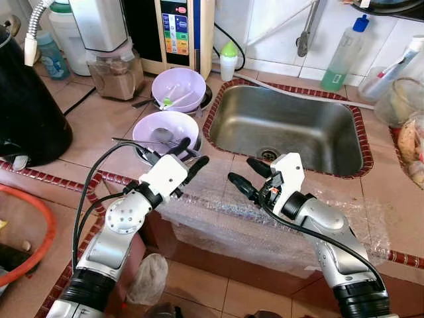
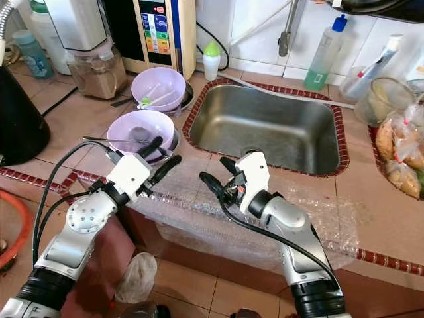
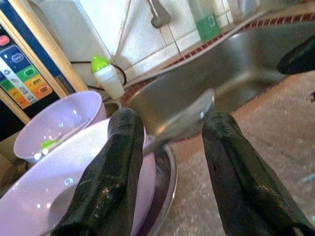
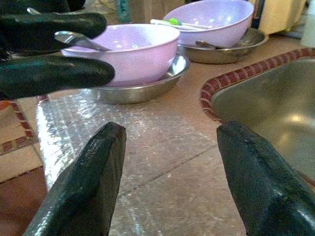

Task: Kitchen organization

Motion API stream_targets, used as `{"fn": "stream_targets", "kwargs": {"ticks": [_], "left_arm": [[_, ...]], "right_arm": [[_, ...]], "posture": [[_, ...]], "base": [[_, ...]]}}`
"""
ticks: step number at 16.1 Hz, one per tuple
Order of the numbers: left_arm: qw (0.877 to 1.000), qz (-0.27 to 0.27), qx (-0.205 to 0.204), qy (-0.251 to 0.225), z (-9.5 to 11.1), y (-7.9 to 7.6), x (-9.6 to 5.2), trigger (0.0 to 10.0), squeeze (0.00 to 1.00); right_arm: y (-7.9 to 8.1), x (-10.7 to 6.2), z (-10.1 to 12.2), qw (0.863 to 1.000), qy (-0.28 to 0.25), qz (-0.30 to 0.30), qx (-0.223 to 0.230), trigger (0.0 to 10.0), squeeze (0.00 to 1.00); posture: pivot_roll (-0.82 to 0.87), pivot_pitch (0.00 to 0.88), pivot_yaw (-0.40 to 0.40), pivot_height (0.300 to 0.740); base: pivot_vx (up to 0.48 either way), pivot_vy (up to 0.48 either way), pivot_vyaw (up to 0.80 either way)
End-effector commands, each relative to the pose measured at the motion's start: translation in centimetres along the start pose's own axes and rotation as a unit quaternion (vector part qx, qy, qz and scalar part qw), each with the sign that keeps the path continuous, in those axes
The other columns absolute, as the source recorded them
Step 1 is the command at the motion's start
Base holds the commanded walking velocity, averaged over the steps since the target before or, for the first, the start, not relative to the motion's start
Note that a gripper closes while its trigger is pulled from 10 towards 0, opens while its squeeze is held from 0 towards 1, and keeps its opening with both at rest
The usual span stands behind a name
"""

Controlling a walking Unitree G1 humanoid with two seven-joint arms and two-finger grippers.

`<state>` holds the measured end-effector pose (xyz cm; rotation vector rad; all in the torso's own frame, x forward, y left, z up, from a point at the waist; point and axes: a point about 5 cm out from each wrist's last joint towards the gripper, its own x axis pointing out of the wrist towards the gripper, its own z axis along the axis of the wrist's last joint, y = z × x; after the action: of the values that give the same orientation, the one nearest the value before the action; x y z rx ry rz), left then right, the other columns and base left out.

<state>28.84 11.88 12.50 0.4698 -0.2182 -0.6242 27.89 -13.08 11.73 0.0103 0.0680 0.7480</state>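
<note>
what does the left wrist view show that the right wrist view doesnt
Left wrist alone: the small white bottle with a green cap, the appliance's coloured button panel, the green soap bottle by the wall and the hanging hose end. Right wrist alone: the bubble wrap along the counter edge. Both share: the left pincer, open beside the near bowl, the near purple bowl in its steel dish with a spoon, the far purple bowl and the steel sink.

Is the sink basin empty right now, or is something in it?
Empty: the sink shows only bare steel and its drain; no dishes or standing water are visible.
</note>
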Motion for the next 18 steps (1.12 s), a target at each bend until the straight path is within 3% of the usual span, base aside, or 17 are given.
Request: {"fn": "stream_targets", "kwargs": {"ticks": [1,5,12,18], "left_arm": [[1.000,0.003,0.013,0.001,0.0,0.4,0.1,0.0,0.00],[1.000,0.005,0.026,0.008,-0.4,0.9,0.1,0.0,0.00],[0.999,0.010,0.037,0.006,-0.6,1.4,0.5,0.0,0.00],[0.995,0.064,0.056,-0.056,1.8,3.4,0.5,0.0,0.00]], "right_arm": [[0.2,0.0,0.3,1.000,-0.001,0.013,-0.004,10.0,0.00],[1.4,0.0,0.1,0.999,0.002,0.047,0.014,10.0,0.00],[1.3,0.0,0.0,0.999,0.006,0.047,0.013,10.0,0.00],[1.1,0.2,0.4,0.999,-0.009,0.030,0.004,10.0,0.00]], "posture": [[-0.03,0.000,0.002,0.740],[-0.03,0.000,0.003,0.740],[-0.03,0.000,0.004,0.740],[-0.03,0.000,0.000,0.740]], "base": [[0.000,0.000,0.00],[0.000,0.000,0.00],[0.000,0.000,0.00],[0.000,0.000,0.00]]}}
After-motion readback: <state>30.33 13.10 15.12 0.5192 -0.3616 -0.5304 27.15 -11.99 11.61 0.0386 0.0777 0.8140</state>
